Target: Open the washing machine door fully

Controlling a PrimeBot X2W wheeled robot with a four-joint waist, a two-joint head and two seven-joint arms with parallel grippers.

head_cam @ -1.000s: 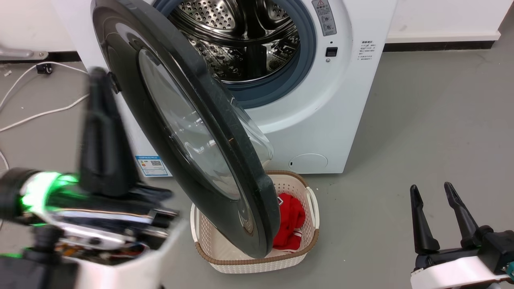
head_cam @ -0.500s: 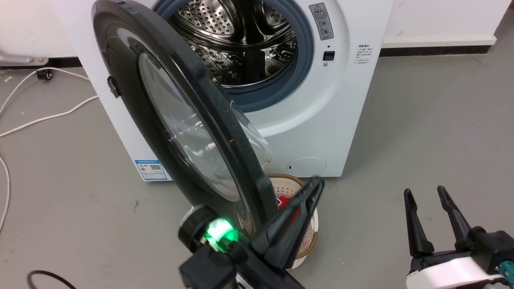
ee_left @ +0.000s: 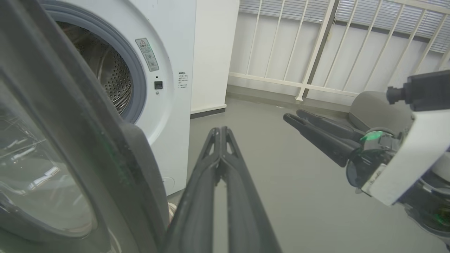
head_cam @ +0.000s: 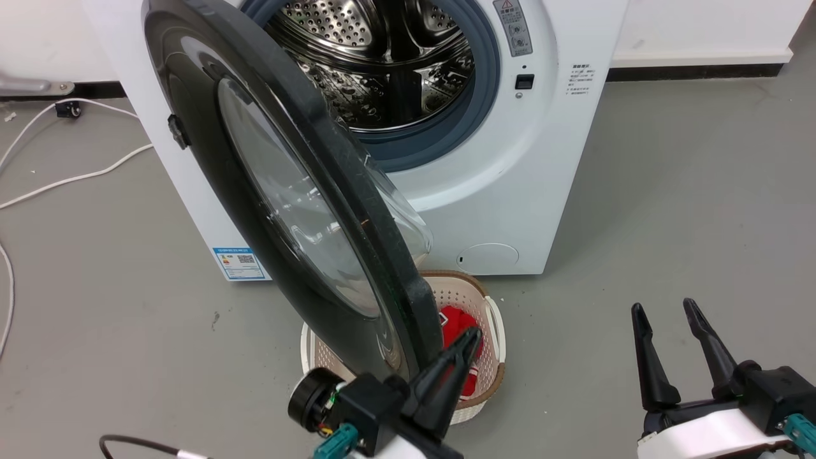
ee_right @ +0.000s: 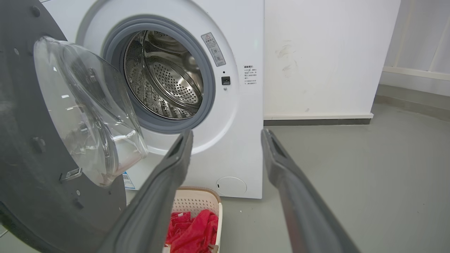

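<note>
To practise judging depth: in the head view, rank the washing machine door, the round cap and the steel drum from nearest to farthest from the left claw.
1. Washing machine door: its lower rim is right beside the left claw.
2. Round cap: farther back, low down.
3. Steel drum: farthest, high and deep inside.

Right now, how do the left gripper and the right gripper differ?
The left gripper has its jaws shut together; the right gripper has its jaws spread apart. The left gripper sits close beside the lower rim of the washing machine door, above the laundry basket; the right gripper is off over the floor, away from the door. Both are dark and hold nothing.
</note>
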